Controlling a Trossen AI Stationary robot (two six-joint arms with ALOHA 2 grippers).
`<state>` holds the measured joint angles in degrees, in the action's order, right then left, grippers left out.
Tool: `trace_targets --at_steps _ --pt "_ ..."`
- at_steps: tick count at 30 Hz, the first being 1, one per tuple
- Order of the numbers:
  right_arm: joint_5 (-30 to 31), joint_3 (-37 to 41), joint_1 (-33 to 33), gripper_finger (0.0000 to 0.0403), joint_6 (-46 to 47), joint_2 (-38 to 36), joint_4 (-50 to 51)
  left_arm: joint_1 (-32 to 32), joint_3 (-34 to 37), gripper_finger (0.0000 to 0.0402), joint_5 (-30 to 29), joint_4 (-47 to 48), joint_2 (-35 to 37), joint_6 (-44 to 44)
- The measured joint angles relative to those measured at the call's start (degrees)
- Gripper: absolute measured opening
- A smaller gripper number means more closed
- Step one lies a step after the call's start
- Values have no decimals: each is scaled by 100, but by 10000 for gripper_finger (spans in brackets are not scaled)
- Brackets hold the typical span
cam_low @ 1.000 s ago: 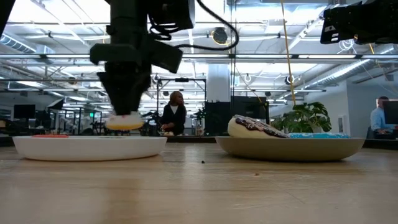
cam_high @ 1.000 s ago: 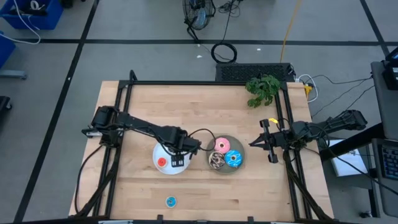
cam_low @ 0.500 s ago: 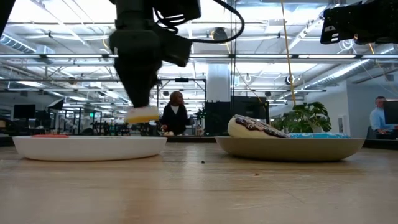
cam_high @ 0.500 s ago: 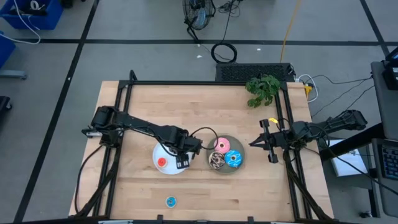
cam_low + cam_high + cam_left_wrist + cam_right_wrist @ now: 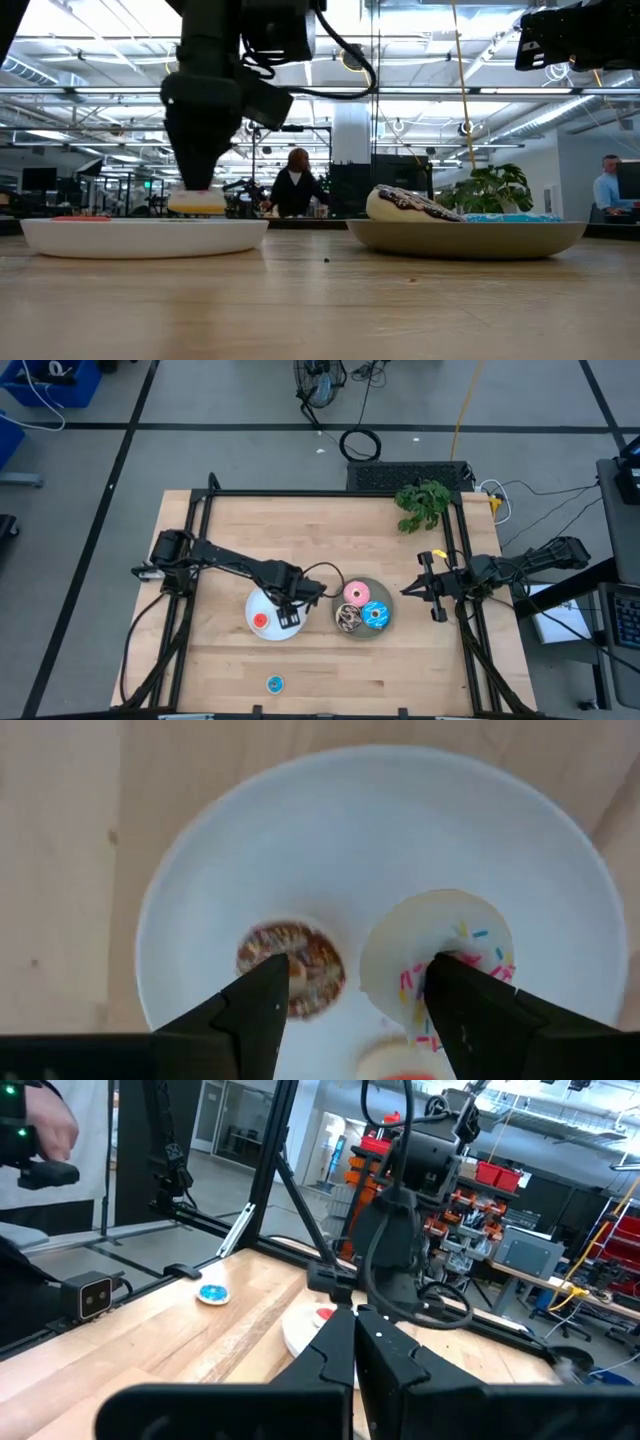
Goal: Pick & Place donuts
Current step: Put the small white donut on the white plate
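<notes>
Hovering over the white plate [image 5: 262, 605], the left gripper [image 5: 352, 982] stood with its fingers spread wide and a white sprinkled donut caught on one of them.
A tiny brown donut [image 5: 292, 967] lay on that plate beneath it, a red one [image 5: 260, 621] close by; pink [image 5: 356, 594], blue [image 5: 375, 614] and brown-sprinkled [image 5: 347, 619] donuts filled the grey plate [image 5: 386, 630], and a small blue donut [image 5: 274, 683] sat alone near the table's front edge. The right gripper [image 5: 410, 590] waited at the table's right side, fingers pressed together and empty.
</notes>
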<state>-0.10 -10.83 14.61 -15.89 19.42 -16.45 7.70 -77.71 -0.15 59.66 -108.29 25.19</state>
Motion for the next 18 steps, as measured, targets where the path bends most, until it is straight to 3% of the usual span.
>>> trace_targets --at_steps 5,9,18 --pt "6 0 0 0 155 181 -412 -4 -4 230 -216 -35 -2 5" --pt "3 -2 7 0 181 842 -1017 0 -4 230 -412 -98 -2 74" --pt "3 -266 7 0 -311 3729 -3772 -17 -4 230 -585 -274 -2 243"
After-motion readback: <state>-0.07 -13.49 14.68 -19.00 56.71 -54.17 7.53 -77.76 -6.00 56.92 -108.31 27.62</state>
